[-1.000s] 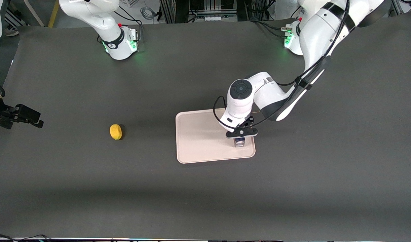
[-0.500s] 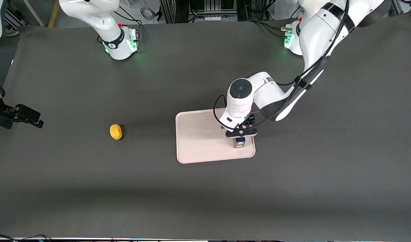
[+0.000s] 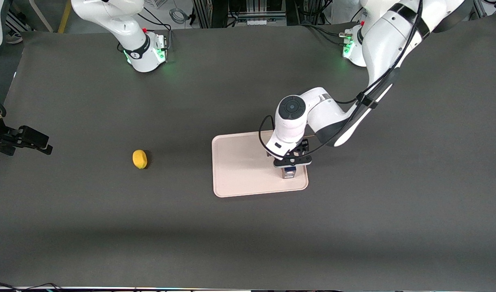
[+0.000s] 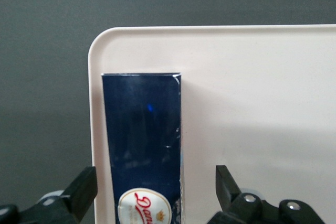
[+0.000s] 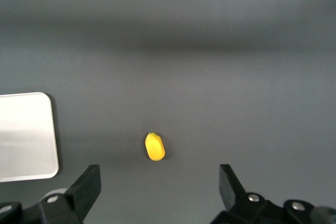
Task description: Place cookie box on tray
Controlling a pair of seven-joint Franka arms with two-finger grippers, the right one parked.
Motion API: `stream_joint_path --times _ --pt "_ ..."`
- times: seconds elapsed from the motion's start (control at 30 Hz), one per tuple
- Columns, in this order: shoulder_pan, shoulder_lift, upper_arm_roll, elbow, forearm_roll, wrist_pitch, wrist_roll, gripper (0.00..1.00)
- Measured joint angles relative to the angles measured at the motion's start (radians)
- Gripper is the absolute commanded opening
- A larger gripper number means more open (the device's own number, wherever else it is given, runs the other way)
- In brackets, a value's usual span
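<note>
The cookie box [image 4: 142,140], a dark-blue carton with a white oval logo, lies flat on the pale pinkish tray [image 4: 252,103] along its rim near a rounded corner. My left gripper [image 4: 156,192] hovers over the box, open, with a gap between each finger and the carton's sides. In the front view the gripper [image 3: 292,162] hangs over the tray [image 3: 240,170] at its end toward the working arm. One end of the box [image 3: 289,173] peeks out just nearer the camera than the gripper.
A small yellow rounded lump [image 3: 139,158] sits on the dark table mat toward the parked arm's end, well apart from the tray. The right wrist view shows the same lump [image 5: 154,147] and a corner of the tray [image 5: 26,135].
The wrist and gripper have shifted very slightly. The box stays in the same spot on the tray.
</note>
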Motion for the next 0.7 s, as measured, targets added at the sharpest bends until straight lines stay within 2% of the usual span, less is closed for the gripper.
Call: stream_joint_path --times 0.23,0.37,0.5,0.7 --pt "0.015 -0.046 -0.010 0.016 -0.001 -0.020 0.000 1.00" --pt "0.019 -0.094 -0.025 0.042 -0.026 -0.079 0.002 1.00" --pt "0.020 -0.148 -0.033 0.092 -0.096 -0.163 0.068 1.00" --pt "0.046 -0.244 -0.004 0.181 -0.249 -0.303 0.308 1.00"
